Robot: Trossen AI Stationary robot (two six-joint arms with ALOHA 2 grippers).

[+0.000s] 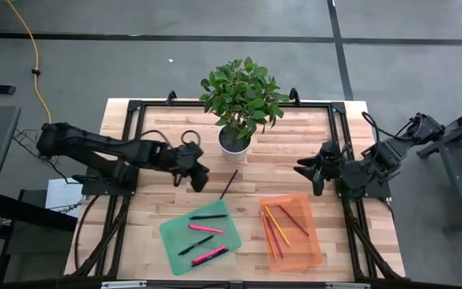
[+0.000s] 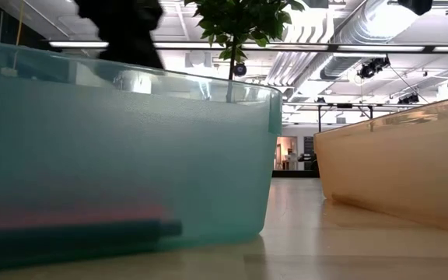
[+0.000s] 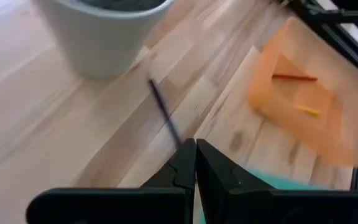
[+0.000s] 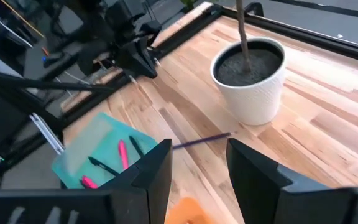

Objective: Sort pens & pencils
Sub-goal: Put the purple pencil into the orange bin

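Observation:
A dark, thin pencil [image 1: 228, 185] lies flat on the wooden table below the plant pot, just behind the green tray. In the left wrist view the dark pencil [image 3: 163, 115] runs away from my fingertips. My left gripper [image 1: 201, 178] is shut, hovers just left of it and holds nothing. My right gripper [image 1: 307, 170] stands open at the table's right, above the orange tray, with nothing between its fingers [image 4: 160, 165]. Black and pink pens [image 1: 203, 237] lie in the green tray [image 1: 173, 233]. Red, orange and yellow pencils [image 1: 283, 223] lie in the orange tray [image 1: 311, 249].
A white pot with a leafy plant [image 1: 234, 140] stands at the table's far middle, close to the loose pencil. Black frame rails [image 1: 131, 144] run along the table's left and right sides. In the low view the green tray's wall [image 2: 131, 155] fills the foreground.

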